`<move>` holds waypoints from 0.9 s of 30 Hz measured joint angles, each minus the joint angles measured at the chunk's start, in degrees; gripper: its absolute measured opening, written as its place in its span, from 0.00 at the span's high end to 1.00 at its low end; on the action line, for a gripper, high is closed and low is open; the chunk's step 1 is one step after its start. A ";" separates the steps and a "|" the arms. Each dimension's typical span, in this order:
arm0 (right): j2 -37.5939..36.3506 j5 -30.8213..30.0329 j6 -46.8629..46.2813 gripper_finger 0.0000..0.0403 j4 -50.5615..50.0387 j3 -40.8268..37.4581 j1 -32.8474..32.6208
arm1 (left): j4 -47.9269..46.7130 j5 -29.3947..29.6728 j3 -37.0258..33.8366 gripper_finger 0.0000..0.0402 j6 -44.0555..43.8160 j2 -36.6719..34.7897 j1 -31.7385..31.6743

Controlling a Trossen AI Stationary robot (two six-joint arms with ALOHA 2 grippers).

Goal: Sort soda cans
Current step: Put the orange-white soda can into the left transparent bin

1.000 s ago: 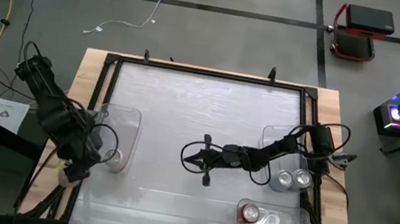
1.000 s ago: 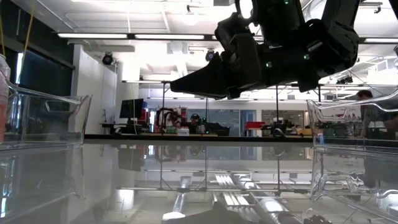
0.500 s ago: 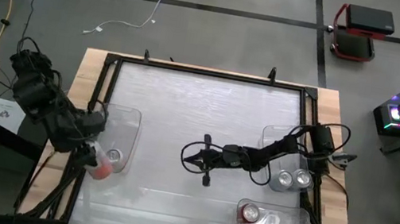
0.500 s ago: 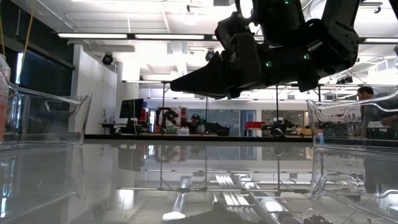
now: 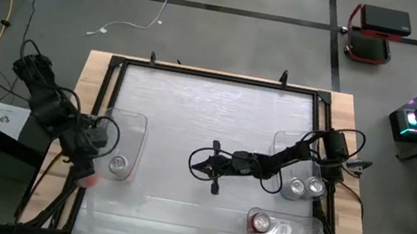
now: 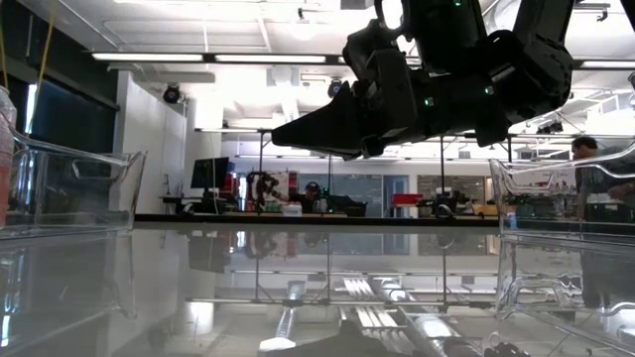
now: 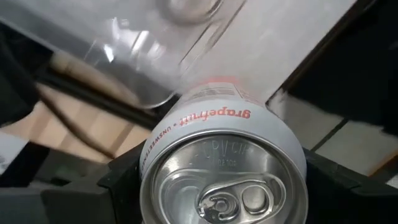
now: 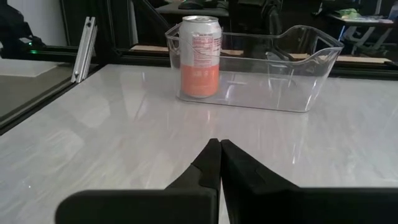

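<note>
Pale pink-white grapefruit can [image 7: 222, 171] sits gripped between your left tool's [image 5: 88, 175] fingers, just beside the clear tray [image 5: 133, 126]; your right tool [image 8: 219, 163], pinched shut, hovers mid-surface [image 5: 192, 114].

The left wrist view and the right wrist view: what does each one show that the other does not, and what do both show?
Only the left wrist view shows a pale pink-white grapefruit soda can with a silver top, held between the left end effector's dark fingers. Only the right wrist view shows the right end effector with fingers shut and empty, and a pink-white soda can standing upright at one end of a clear plastic tray. Both views show the white table top and part of a clear plastic tray.
</note>
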State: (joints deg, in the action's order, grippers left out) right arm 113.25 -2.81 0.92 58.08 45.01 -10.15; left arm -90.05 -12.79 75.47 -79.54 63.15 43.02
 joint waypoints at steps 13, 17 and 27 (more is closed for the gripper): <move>0.00 -0.02 -0.04 1.00 0.02 0.00 0.00 | 0.12 1.47 -6.80 0.28 5.67 -1.73 0.79; 0.00 -0.02 -0.44 1.00 0.02 -0.02 -0.01 | -0.13 0.04 -6.32 0.28 4.49 -2.22 0.78; 0.00 -0.02 -0.95 1.00 0.04 -0.02 0.00 | 0.08 10.52 6.16 0.28 4.12 0.33 1.09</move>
State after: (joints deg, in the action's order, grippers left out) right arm 113.25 -2.83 -0.03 58.13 44.99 -10.15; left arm -89.98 -2.27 81.63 -75.42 63.47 44.11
